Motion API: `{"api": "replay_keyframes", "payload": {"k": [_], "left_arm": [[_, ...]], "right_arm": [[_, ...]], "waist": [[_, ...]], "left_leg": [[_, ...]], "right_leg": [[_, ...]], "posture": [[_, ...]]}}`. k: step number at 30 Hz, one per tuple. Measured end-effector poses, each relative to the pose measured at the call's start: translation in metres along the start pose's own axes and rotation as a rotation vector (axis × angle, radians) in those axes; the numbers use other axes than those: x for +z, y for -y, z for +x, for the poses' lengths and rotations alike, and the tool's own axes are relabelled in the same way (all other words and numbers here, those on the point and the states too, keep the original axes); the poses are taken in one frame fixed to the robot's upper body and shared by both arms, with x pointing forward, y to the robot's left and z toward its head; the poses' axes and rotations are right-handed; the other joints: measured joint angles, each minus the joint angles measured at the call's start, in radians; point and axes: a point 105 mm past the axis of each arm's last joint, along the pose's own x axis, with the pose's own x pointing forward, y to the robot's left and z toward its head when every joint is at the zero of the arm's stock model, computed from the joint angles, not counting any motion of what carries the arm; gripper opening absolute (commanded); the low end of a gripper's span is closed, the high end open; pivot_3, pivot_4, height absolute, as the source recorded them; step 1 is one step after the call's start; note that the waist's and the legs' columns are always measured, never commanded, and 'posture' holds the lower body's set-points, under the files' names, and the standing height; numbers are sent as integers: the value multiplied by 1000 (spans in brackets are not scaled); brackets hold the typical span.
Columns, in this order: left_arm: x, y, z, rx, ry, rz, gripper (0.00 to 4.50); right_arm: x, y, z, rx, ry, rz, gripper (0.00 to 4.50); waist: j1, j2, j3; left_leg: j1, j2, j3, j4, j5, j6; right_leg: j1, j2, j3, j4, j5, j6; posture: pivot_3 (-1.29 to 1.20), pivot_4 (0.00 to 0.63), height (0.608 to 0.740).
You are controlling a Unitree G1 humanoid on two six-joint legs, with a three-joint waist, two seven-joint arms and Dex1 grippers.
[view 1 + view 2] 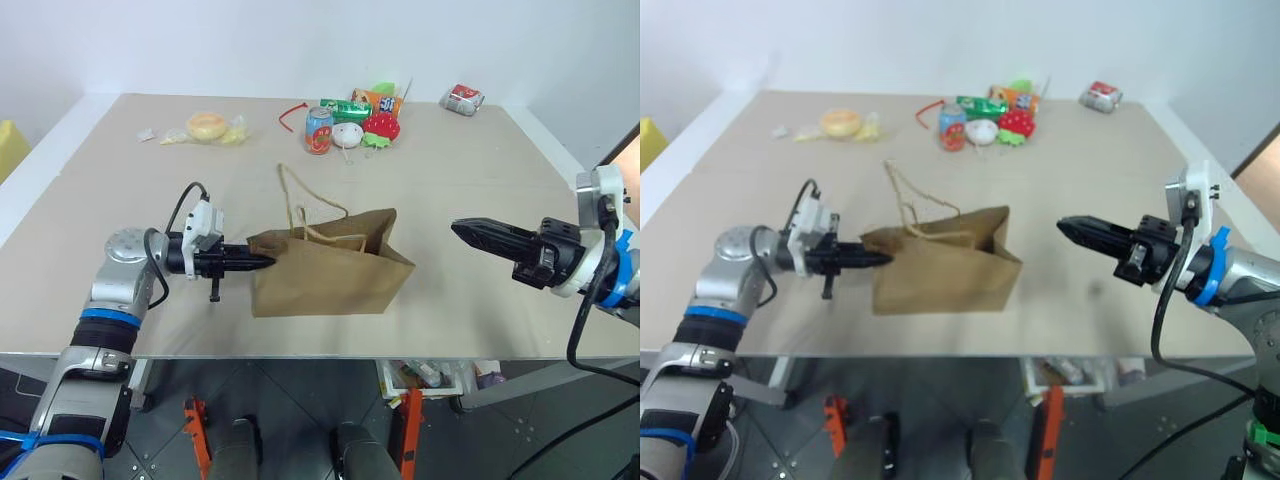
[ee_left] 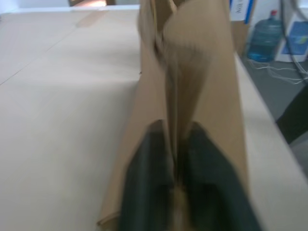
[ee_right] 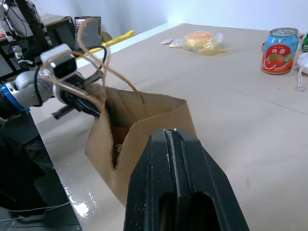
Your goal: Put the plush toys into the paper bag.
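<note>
Brown paper bag (image 1: 330, 270) upright; left end effector (image 1: 262, 262) at its edge

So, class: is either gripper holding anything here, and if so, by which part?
The left gripper has its two fingers either side of the paper bag's side fold, near the top edge; whether it grips cannot be told. The right gripper is shut on nothing.

Plain brown paper bag (image 1: 330, 272) with tan cord handles (image 1: 305, 205), on a pale beige tabletop (image 1: 480, 180). Both grippers have black jaws: left gripper (image 1: 262, 262) on a silver arm with a blue band, right gripper (image 1: 462, 231) on a white wrist with blue trim. At the far edge: a red-and-blue drink can (image 1: 319, 130) printed with an orange fruit, a red strawberry plush (image 1: 381, 126) with green leaves, a small white round plush (image 1: 347, 134), and a yellow-orange bun in clear wrap (image 1: 207, 127).
</note>
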Motion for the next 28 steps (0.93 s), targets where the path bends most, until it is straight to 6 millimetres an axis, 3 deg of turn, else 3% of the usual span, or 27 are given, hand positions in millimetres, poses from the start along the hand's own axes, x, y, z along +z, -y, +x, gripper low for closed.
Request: {"api": "replay_keyframes", "payload": {"k": [2,3,5,9,12,15,19,21,25,28], "left_arm": [[-1,0,1,0,3,-3,2502],[-1,1,1,-6,8,-14,3127],[0,3,1,-26,12,-31,3348],[20,7,-3,-62,66,-46,3348],[34,5,-19,-43,87,-117,3348],[64,0,-32,13,131,-253,3348],[103,-6,-53,106,165,-277,3348],[103,-4,-61,146,132,-270,3348],[46,21,-96,274,-13,-414,3348],[33,31,-114,368,-24,-448,3348]], "right_arm": [[0,0,0,1,0,0,0],[0,-1,0,3,2,1,0],[0,-1,0,5,1,2,0],[0,-4,-1,32,-12,9,0],[-3,-4,-4,39,-31,19,0],[-1,-7,-7,66,-60,4,0],[-3,-9,-11,93,-94,6,0],[-5,-10,-13,100,-101,10,0],[-6,-5,-20,81,-103,15,0],[-8,-4,-21,74,-107,13,0]], "waist": [[0,0,0],[0,0,0],[0,0,0],[0,0,0],[-1,0,0],[-1,0,0],[-1,1,0],[-3,1,0],[-5,2,-1],[3,1,-1]], "left_leg": [[0,0,0,0,0,0],[0,0,0,0,0,0],[0,0,0,0,0,0],[0,0,0,0,0,0],[0,0,0,0,0,0],[0,1,0,0,0,0],[1,1,0,0,0,0],[1,1,1,-1,0,0],[3,3,3,-3,-1,-1],[2,3,4,-2,-1,-2]], "right_leg": [[0,0,0,0,0,0],[0,0,0,0,0,0],[0,0,0,0,0,0],[0,0,0,0,0,0],[0,0,0,0,0,1],[0,0,0,0,0,1],[0,0,0,0,-1,0],[0,0,0,0,-1,0],[-1,0,-1,1,-2,-4],[-2,-4,-5,0,-2,-5]], "posture": [[0,150,740],[0,150,740],[0,150,740],[0,150,740],[0,150,740],[0,150,740],[0,150,740],[0,150,740],[0,150,740],[0,150,740]]}}
